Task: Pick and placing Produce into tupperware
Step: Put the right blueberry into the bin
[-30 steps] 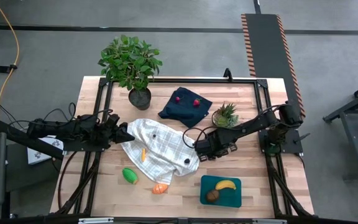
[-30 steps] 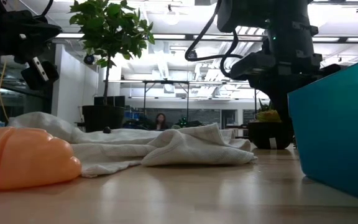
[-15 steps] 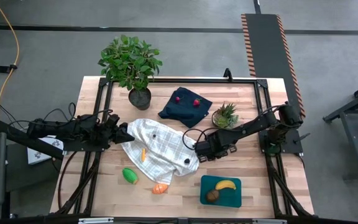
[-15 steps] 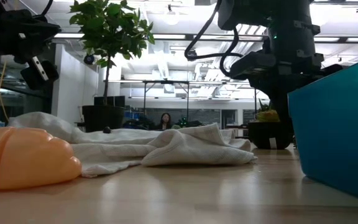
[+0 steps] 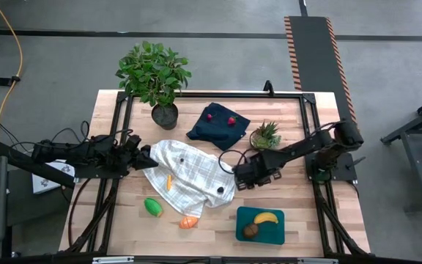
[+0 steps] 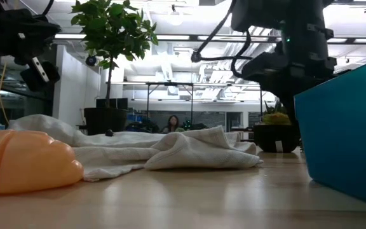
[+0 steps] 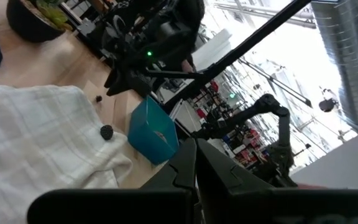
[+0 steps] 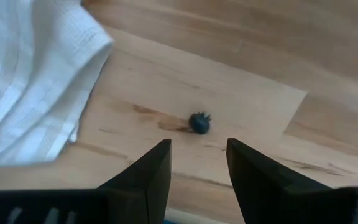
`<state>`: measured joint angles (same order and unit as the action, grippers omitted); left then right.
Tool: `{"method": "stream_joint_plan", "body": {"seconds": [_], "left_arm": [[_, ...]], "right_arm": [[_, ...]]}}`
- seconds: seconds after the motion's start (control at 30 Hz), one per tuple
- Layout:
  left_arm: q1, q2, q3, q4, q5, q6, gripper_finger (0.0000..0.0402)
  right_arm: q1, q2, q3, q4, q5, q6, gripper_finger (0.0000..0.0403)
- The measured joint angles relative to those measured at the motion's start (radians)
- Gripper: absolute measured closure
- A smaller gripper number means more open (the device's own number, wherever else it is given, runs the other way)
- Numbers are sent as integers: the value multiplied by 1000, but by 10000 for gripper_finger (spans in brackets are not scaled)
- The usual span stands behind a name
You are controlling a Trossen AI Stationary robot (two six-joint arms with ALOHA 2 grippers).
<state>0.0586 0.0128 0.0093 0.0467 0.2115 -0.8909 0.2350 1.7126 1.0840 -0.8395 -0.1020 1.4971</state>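
Observation:
The teal tupperware (image 5: 272,233) sits near the table's near edge and holds the yellow banana (image 5: 266,218) and the brown round one (image 5: 250,231). A green piece (image 5: 153,207) and an orange piece (image 5: 189,221) lie on the wood, and another orange piece (image 5: 168,182) lies on a white checked cloth (image 5: 196,176). Two red berries (image 5: 209,116) rest on a navy cloth (image 5: 218,125). My right gripper (image 8: 197,171) is open above a small dark berry (image 8: 199,122) on the bare wood beside the white cloth's edge. My left gripper (image 5: 149,156) is shut and hovers at the cloth's left corner.
A large leafy potted plant (image 5: 154,73) stands at the far left, and a small spiky potted plant (image 5: 266,136) stands behind my right gripper. Two dark berries (image 5: 219,190) lie on the white cloth. Bare wood lies between the cloth and the tupperware.
My right gripper and its arm have drifted a little toward the table's right edge, and the gripper has stayed open. The left arm and all the produce have kept still.

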Motion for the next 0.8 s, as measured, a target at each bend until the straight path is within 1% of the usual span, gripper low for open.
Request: {"method": "stream_joint_plan", "body": {"seconds": [0.17, 0.43, 0.7, 0.8], "left_arm": [[0, 5, 0, 2, 6, 0, 401], [0, 23, 0, 0, 5, 5, 401], [0, 63, 0, 1, 2, 5, 401], [0, 73, 0, 1, 2, 4, 401]], "right_arm": [[12, -26, -73, 116, -2, 69, 258], [28, -26, -87, 105, 4, 90, 277], [5, -21, -87, 116, 14, 50, 285], [-4, -8, -87, 125, -1, 35, 285]]}}
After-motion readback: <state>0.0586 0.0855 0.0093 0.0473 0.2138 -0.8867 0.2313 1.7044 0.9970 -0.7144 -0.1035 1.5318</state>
